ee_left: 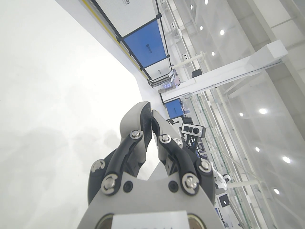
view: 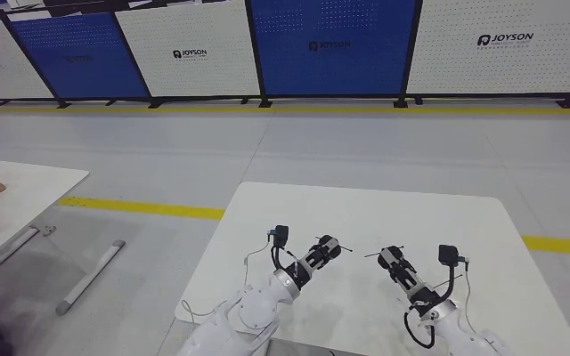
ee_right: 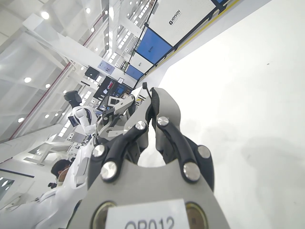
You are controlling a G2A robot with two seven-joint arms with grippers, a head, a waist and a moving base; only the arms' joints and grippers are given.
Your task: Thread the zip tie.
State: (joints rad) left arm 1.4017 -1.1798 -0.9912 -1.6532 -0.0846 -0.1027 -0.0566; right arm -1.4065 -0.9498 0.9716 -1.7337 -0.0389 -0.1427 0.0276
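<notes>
top: high, looks down | wrists: close, skim table point(view: 356, 214) (all share it)

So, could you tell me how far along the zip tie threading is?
Done: the thin black plastic zip tie is off the white table, clamped in the shut right gripper. In hand: the shut left gripper pinches a black strip too, facing it. Left: their tips are apart, so threading isn't done.

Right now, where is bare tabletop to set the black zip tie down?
Bare: the white rectangular table from the left gripper and right gripper out to its far edge and left side edge. Crowded: the narrow gap between the two grippers.
</notes>
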